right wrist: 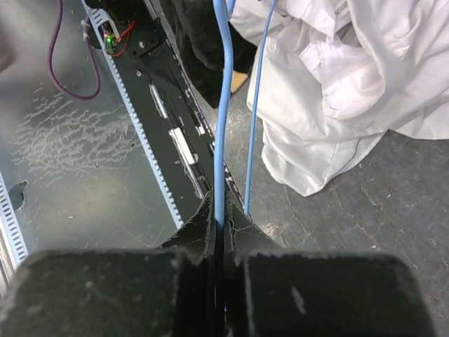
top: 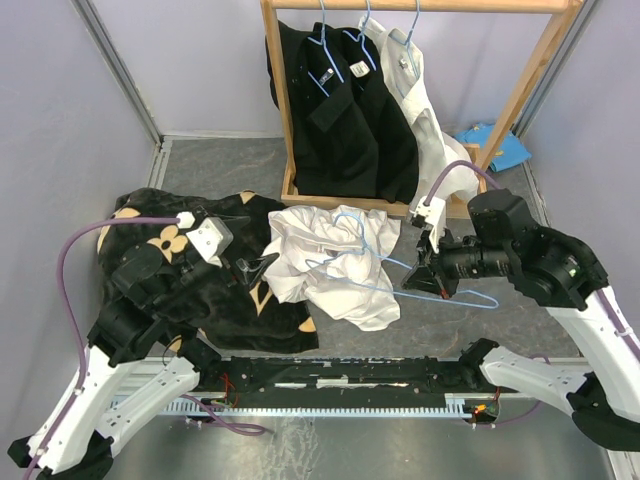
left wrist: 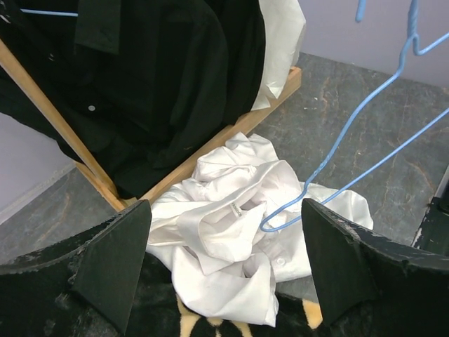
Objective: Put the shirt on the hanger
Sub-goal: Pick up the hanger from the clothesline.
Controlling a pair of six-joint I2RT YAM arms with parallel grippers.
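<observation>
Two-arm workcell, seen from above and from both wrists. The shirt [top: 335, 262] lies crumpled near the middle of the grey tabletop [top: 450, 335], just in front of the base of the wooden rack [top: 540, 75] at the far edge. Its left border meets the black cloth with tan flower motifs [top: 190, 285], which covers the left side of the tabletop. In the left wrist view the shirt's collar and a small neck label face up.

The right tool [right wrist: 223, 226] has its jaws together, clamped on a wire of the hanger [right wrist: 220, 105]. The hanger is held slantwise, with one end reaching over the shirt and the other pointing towards the right edge of the tabletop. Whether the wire touches the fabric cannot be told.

The left tool [left wrist: 224, 210] stands with its jaws wide apart and grips nothing. It sits over the black cloth, just left of the shirt and pointed at the collar.

On the rack hang black shirts [top: 340, 110] and a white garment [top: 415, 90], each on its own blue hanger.
</observation>
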